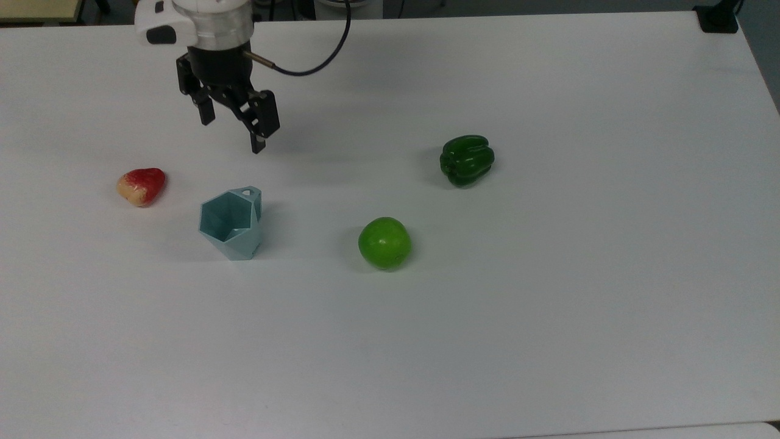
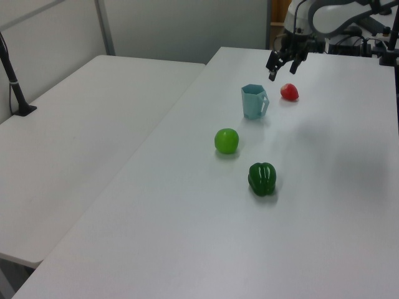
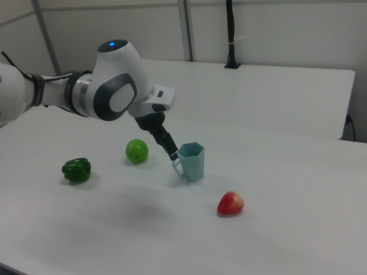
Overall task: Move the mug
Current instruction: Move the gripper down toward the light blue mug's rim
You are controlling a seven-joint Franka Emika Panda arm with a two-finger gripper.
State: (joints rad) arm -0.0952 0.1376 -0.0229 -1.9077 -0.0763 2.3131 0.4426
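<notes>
Your tool [image 1: 233, 133] hangs with fingers spread wide, holding nothing; the mug [image 1: 231, 223] stands upright just below it in the top view. The right view shows the arm's white elbow [image 3: 112, 89]. White table [image 1: 548, 305], grey partition walls [image 2: 181, 28].

- Robotics lab or office workroom
- White tables [image 2: 93, 112] set side by side, grey partition panels [image 3: 275, 28] behind
- Desks with equipment [image 2: 365, 18] past the far table edge
- Clamped black camera post [image 3: 230, 34]
</notes>
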